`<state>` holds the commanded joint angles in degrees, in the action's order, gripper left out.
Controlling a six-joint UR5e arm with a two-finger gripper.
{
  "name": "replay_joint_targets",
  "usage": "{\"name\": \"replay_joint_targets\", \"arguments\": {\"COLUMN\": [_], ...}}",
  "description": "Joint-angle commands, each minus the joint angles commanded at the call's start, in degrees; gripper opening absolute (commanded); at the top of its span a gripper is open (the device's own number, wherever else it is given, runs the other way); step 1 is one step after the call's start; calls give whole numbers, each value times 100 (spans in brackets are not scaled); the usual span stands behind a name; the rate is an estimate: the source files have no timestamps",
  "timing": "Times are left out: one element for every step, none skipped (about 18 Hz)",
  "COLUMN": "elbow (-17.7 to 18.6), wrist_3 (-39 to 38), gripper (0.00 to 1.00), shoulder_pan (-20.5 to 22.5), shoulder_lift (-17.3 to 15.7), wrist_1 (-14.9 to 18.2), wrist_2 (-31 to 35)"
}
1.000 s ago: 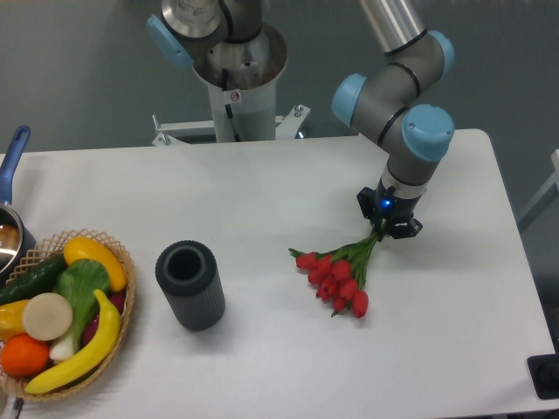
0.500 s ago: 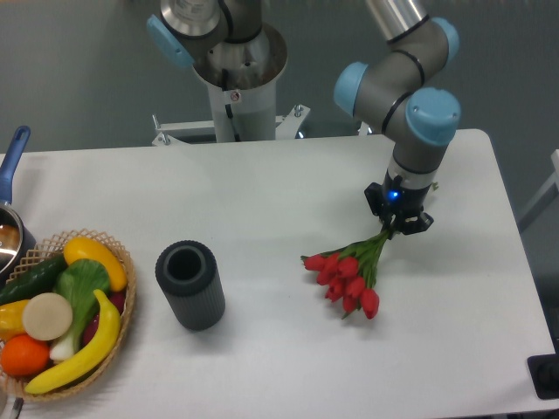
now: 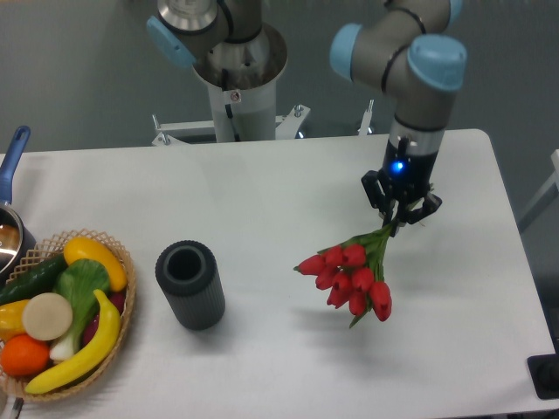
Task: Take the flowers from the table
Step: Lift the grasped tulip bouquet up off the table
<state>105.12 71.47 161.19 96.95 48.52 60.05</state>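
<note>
The flowers (image 3: 351, 277), a bunch of red tulips with green leaves, hang head-down above the white table (image 3: 262, 201) at its right half. Their thin green stems run up into my gripper (image 3: 400, 218), which is shut on the stem end. The blooms are off the surface and cast a faint shadow on the tabletop below them. The arm's grey and blue wrist stands upright above the gripper.
A dark grey ribbed cylinder (image 3: 190, 284) stands left of the flowers. A wicker basket (image 3: 118, 262) with a banana, green vegetables and other produce sits at the front left edge. A blue-handled pot (image 3: 12, 223) is at the far left. The arm's base (image 3: 234, 61) rises behind the table.
The gripper has risen with the stems in it. The flowers have lifted off the table and now hang lower and more steeply from the gripper.
</note>
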Motion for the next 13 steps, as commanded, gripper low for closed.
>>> {"name": "replay_joint_targets", "arguments": {"elbow": [0, 0, -9, -26, -26, -35, -44, -70, -79, -97, -105, -114, -114], "wrist_3": [-106, -220, -351, -483, -606, -686, -765, -835, -897, -932, -959, -1011, -1029], "gripper": [15, 15, 15, 15, 15, 15, 15, 15, 15, 15, 15, 15, 15], "shoulder_pan": [0, 9, 9, 9, 18, 44, 70, 105, 149, 167, 202, 237, 281], "shoulder_lift": [-62, -141, -202, -247, -290, -317, -343, -361, -361, -361, -361, -361, -361], "wrist_1": [0, 0, 0, 0, 0, 0, 0, 0, 0, 0, 0, 0, 0], "wrist_2": [-167, -326, -484, -616, -730, -818, -889, -977, -1073, -1187, -1328, -1442, -1539]}}
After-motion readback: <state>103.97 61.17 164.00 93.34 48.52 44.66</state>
